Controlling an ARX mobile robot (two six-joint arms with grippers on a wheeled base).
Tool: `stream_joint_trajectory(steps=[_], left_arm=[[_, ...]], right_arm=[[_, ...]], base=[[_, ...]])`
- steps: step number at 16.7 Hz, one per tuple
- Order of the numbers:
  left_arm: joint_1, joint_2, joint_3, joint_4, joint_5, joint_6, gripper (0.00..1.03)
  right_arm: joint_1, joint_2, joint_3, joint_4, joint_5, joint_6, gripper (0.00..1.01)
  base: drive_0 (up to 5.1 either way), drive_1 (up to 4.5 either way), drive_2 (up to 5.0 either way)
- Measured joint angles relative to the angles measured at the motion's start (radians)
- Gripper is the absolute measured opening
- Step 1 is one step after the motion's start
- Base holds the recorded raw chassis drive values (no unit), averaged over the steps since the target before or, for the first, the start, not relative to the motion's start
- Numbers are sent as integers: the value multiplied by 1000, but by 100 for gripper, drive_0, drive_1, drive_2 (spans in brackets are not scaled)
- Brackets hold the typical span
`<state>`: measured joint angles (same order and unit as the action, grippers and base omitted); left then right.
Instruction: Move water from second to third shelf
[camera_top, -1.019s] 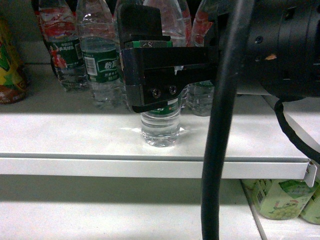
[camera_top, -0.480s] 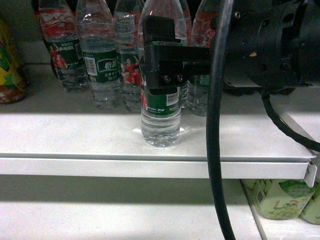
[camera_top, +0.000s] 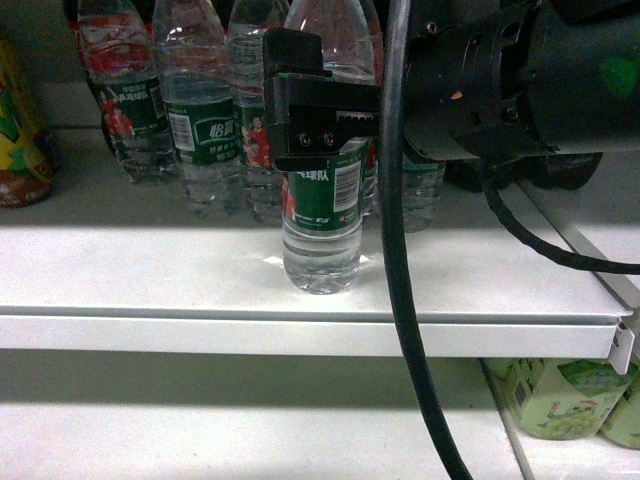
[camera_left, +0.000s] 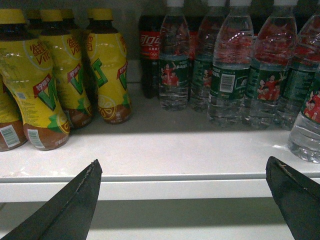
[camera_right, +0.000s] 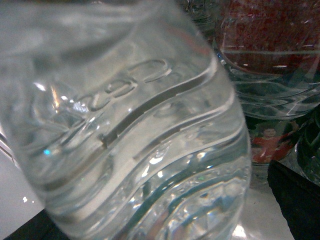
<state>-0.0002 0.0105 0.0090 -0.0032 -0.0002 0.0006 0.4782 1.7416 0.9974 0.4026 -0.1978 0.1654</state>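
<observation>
Yellow drink bottles (camera_left: 65, 75): far left of the white shelf (camera_top: 150, 270), standing upright in a close group.
Left gripper (camera_left: 185, 200): in front of the shelf edge, its two dark fingers (camera_left: 70, 207) spread wide apart with nothing between them.
Cola bottle (camera_left: 149, 50): at the back, between the yellow bottles and the row of water bottles (camera_top: 205, 110).
Water (camera_top: 321, 215): upright near the front edge of the shelf, ahead of the back row, green label facing out.
Right gripper (camera_top: 318, 120): reaching in from the right at the upper part of the bottle's label, overlapping it; the wrist view is filled by the clear ribbed plastic, but whether the fingers are pressed on it I cannot tell.
Black cable (camera_top: 400, 300): hanging down just right of the bottle.
Green drink bottles (camera_top: 560, 395): lower shelf, far right.
</observation>
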Motion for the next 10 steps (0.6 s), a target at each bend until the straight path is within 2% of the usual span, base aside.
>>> stream_joint_trajectory(steps=[6, 8, 9, 10], left_arm=[[0, 0, 0, 0, 0, 0, 98], [0, 0, 0, 0, 0, 0, 98], [0, 0, 0, 0, 0, 0, 98], [0, 0, 0, 0, 0, 0, 98]], right_arm=[[27, 37, 8, 4, 7, 2, 98], [32, 44, 16, 14, 20, -3, 53], [32, 44, 16, 19, 21, -5, 44], [32, 40, -3, 42, 21, -6, 43]], base=[[0, 0, 0], [0, 0, 0], [0, 0, 0], [0, 0, 0]])
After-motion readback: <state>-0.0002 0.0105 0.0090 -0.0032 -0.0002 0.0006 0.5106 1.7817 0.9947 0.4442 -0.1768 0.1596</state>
